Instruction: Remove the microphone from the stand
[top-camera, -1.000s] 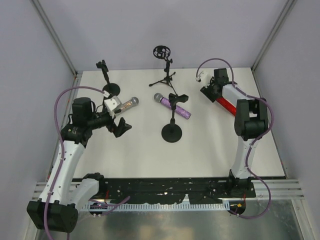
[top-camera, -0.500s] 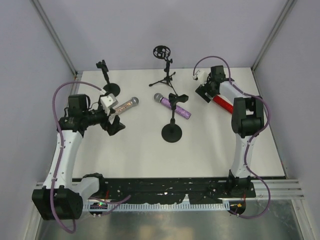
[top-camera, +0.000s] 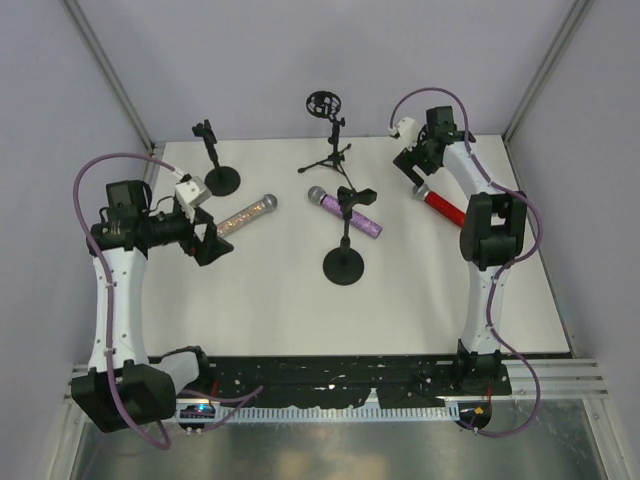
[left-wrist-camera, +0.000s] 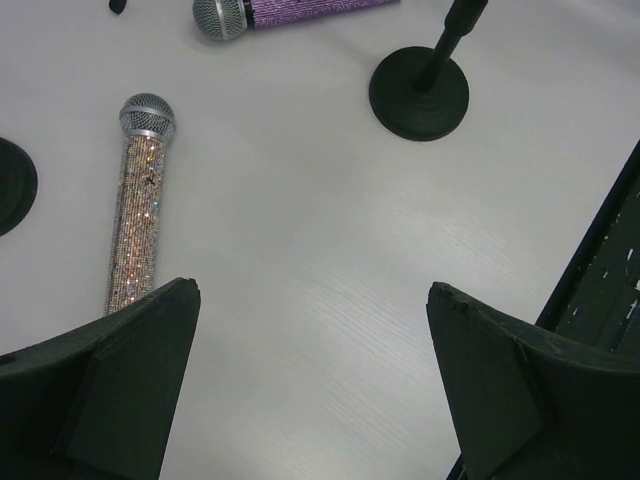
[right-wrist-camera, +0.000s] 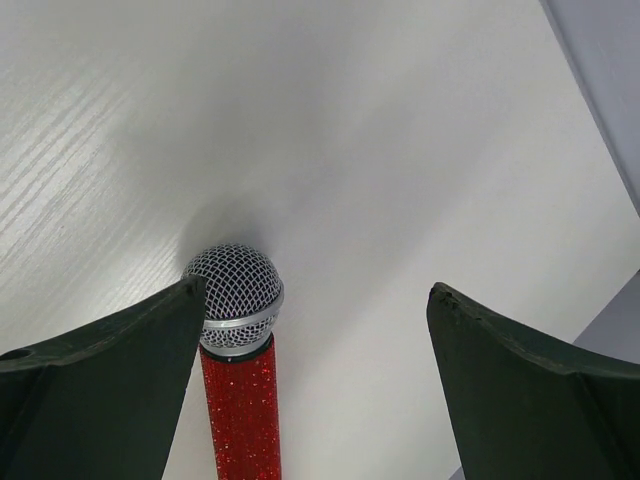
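A purple glitter microphone (top-camera: 352, 214) lies flat behind a black round-base stand (top-camera: 343, 266) mid-table; both also show at the top of the left wrist view, the purple microphone (left-wrist-camera: 290, 12) and the stand (left-wrist-camera: 418, 92). My left gripper (top-camera: 210, 242) hangs open at the left, empty, its gripper (left-wrist-camera: 312, 290) over bare table. My right gripper (top-camera: 413, 172) is open at the back right, just above the mesh head of a red microphone (right-wrist-camera: 238, 385) lying flat. Neither gripper touches the purple microphone.
A silver-gold glitter microphone (top-camera: 247, 212) lies on the table between my left gripper and the stand. An empty round-base stand (top-camera: 216, 168) is at the back left. A tripod stand with a ring mount (top-camera: 328, 140) is at the back centre. The red microphone (top-camera: 441, 204) lies near the right edge.
My right gripper opened, let go of the red microphone and drew back toward the far edge. My left arm pulled back to the left, away from the silver-gold microphone.
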